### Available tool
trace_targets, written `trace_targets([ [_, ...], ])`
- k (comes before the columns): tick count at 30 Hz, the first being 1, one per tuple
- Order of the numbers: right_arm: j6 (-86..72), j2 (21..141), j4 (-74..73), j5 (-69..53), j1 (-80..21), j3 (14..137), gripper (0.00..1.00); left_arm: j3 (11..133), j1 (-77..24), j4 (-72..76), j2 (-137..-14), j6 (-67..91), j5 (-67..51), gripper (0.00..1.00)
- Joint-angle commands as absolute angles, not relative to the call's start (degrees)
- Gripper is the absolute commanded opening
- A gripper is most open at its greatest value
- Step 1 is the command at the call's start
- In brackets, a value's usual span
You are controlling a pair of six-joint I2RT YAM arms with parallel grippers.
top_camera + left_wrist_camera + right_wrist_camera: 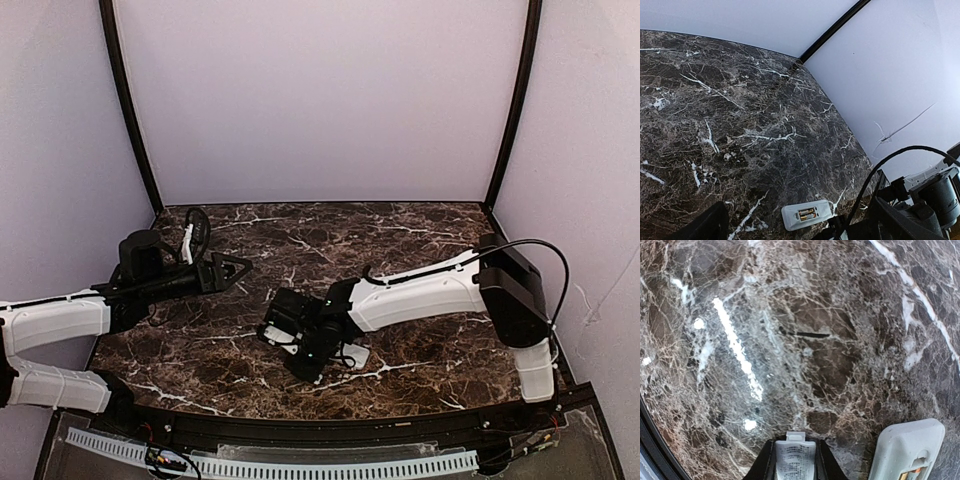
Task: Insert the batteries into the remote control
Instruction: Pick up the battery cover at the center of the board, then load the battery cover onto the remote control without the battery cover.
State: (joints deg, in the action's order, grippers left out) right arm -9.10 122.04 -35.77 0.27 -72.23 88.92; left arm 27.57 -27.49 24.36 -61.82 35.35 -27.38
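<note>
Dark brown marble veined with white covered the table (400, 235), glossy enough to throw back a bright streak of light, with plain pale walls (320, 100) rising behind it. The right gripper (796, 456) was closed down to the width of a small flat white cover piece (796, 461), whose finely ribbed face was pinched between two dark fingers (766, 467) over the stone. Just to that gripper's right lay the remote control (907, 447), a slim white plastic rectangle with rounded corners, back side up, its recessed compartment uncovered. The batteries (806, 215) sat side by side in that recess, tiny reddish-brown and dark cylinders. The left gripper (238, 267) hung over bare marble, well apart from the remote, with nothing seen in it; how far its black jaws stood apart could not be told.
</note>
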Motion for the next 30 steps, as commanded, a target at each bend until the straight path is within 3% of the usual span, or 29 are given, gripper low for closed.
trace_targets([
  [1,-9.1,122.9,-36.8,-0.9,-71.9,87.6,0.15,26.6,-27.3,25.2,-61.3,35.2,-27.4,0.99],
  [19,-2.9,103.2,-19.5,-1.0,-65.4,73.8,0.11,26.5,-27.3,26.2,-61.9,35.6,-27.6,0.99],
  [30,-0.3,100.5,-10.6,-3.0,-63.2,66.0,0.10,26.5,-27.3,26.5,-62.4,35.7,-27.6,0.99],
])
